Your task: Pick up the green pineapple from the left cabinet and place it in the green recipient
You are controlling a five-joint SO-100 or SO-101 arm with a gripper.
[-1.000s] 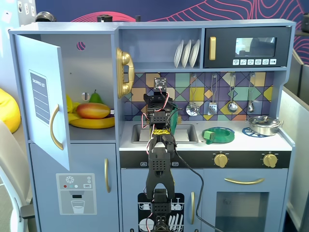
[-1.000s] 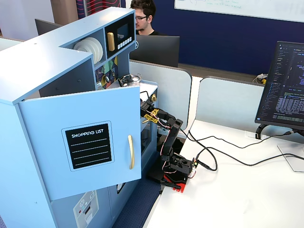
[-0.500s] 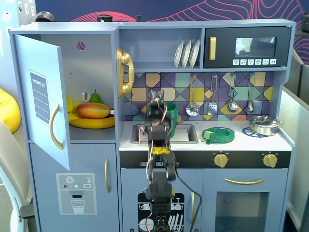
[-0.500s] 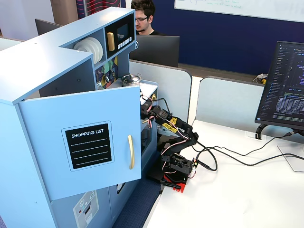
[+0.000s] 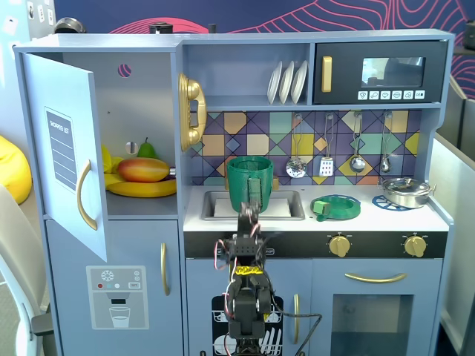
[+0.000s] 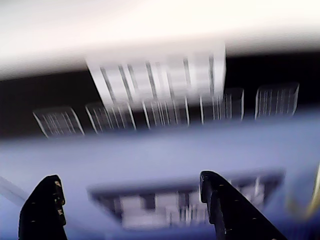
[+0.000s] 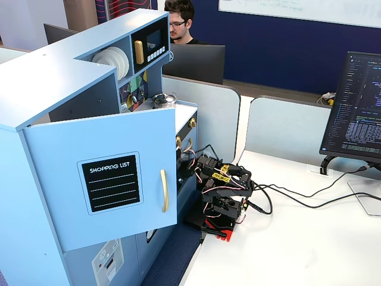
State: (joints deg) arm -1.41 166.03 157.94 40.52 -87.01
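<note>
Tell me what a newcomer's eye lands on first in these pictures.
The toy kitchen's left cabinet stands with its shopping-list door swung open, showing a mango on bananas. The green recipient stands at the sink in a fixed view, with the black arm folded low in front. The wrist view is blurred, its claw open and empty.

White desk (image 7: 309,250), grey partitions (image 7: 286,128), dark blue wall (image 7: 274,42), monitor (image 7: 357,107) at right

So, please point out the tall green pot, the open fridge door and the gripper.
tall green pot (image 5: 249,184), a fixed view, front wall.
open fridge door (image 5: 65,159), a fixed view, its shopping list panel.
gripper (image 6: 130,205), wrist view, gap between fingertips.
</note>
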